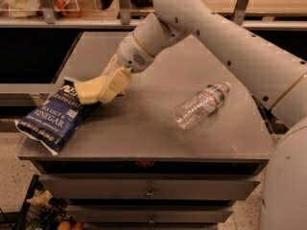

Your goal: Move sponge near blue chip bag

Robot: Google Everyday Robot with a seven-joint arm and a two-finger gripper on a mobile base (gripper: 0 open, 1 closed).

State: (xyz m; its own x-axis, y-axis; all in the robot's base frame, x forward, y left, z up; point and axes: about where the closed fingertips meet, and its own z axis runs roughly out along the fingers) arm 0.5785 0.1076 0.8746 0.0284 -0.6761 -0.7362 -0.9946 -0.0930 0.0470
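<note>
The blue chip bag [53, 115] lies flat at the table's front left corner, dark navy with white "Sea Salt & Vinegar" lettering. My gripper [104, 90] reaches down over the bag's upper right edge, its cream fingers shut on the pale yellow sponge [86, 91]. The sponge sits low, right at the bag's top right corner, partly covering it. I cannot tell whether it touches the bag or the table.
A clear plastic water bottle [200, 105] lies on its side at the middle right of the grey table [153, 128]. Drawers run below the table front. A shelf with items stands behind. A wire basket [33, 210] sits on the floor at the lower left.
</note>
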